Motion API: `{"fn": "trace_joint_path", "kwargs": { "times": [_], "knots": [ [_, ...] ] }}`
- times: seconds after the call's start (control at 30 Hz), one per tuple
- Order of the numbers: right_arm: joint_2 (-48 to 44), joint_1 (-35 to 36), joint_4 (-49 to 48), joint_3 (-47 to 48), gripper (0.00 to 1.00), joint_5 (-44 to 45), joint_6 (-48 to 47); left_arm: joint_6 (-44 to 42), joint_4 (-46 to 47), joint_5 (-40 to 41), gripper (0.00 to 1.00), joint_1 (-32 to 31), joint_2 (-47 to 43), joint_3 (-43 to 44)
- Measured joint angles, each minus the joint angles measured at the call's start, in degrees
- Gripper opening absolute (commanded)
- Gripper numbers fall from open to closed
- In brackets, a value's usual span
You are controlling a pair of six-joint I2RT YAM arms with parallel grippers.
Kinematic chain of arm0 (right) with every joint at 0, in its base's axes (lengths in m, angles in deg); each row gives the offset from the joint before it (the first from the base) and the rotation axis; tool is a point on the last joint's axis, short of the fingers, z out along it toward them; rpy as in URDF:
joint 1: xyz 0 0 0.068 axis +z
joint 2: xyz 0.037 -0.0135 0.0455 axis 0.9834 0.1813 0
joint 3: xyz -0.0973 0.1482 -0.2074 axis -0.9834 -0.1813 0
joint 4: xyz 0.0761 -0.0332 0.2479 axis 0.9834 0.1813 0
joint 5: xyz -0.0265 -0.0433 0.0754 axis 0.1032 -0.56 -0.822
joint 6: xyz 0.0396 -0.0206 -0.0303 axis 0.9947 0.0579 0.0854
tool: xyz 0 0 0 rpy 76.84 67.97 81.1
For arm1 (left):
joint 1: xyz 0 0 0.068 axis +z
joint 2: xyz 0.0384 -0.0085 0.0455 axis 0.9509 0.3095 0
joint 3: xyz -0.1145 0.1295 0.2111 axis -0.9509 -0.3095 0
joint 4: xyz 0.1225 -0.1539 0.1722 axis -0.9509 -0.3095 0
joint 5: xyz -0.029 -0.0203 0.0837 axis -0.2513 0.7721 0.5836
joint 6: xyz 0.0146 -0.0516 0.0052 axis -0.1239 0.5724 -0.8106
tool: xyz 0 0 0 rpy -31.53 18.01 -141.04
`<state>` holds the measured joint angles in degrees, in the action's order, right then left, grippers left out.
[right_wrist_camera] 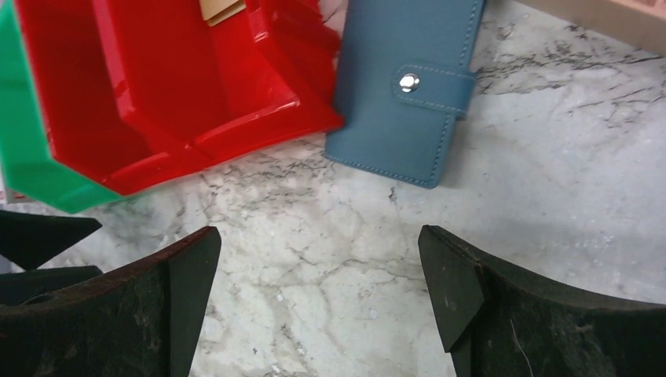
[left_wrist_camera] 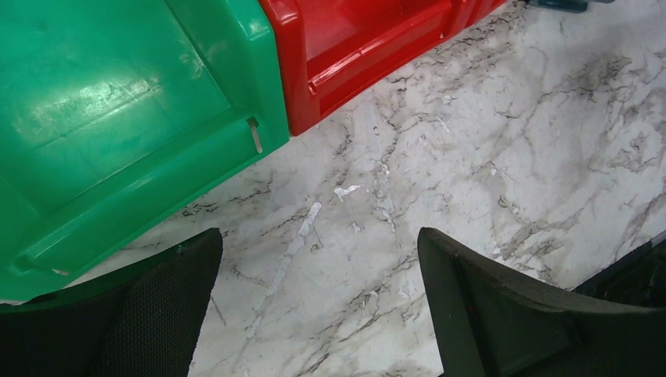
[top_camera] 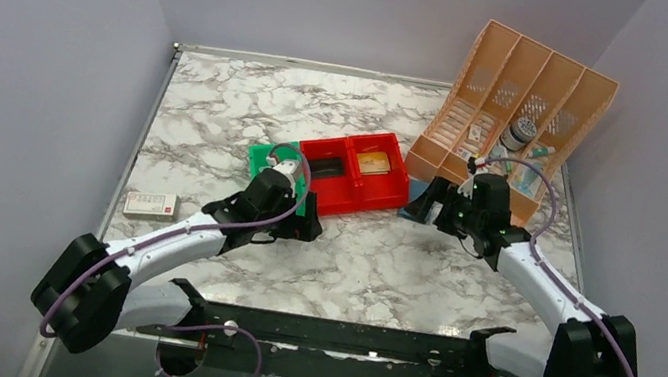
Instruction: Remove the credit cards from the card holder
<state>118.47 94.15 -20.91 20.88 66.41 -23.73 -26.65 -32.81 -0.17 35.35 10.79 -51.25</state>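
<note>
The snapped-shut card holder (right_wrist_camera: 404, 86) lies just right of the red bin (right_wrist_camera: 196, 94). Nearer, the left gripper (left_wrist_camera: 318, 306) and right gripper (right_wrist_camera: 318, 306) stand open over the marble table (left_wrist_camera: 487, 157).

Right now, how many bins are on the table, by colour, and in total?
red bins: 2
green bin: 1
total: 3

We see glossy plastic on red bin (right_wrist_camera: 259, 122) & green bin (left_wrist_camera: 157, 181); card holder (right_wrist_camera: 393, 133) looks matt stitched leather w/ shiny metal snap (right_wrist_camera: 408, 82); table (left_wrist_camera: 471, 157) smooth, marble-look.
</note>
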Motion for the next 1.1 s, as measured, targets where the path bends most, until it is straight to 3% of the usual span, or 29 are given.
{"fn": "trace_joint_path", "kwargs": {
  "times": [0.33,0.7,1.1],
  "knots": [
    [12.04,-0.04,0.63,4.96,0.81,8.57,-1.97,1.84,4.98,7.23,0.95,-0.15,6.25,-1.33],
    [17.75,-0.09,-1.33,6.01,0.77,15.85,-1.81,1.03,6.03,14.97,0.95,-0.15,11.02,-0.63],
    [21.77,-1.46,-2.34,10.51,0.7,17.25,-1.81,1.64,5.16,22.77,0.95,0.28,14.99,2.12]
  ]
}}
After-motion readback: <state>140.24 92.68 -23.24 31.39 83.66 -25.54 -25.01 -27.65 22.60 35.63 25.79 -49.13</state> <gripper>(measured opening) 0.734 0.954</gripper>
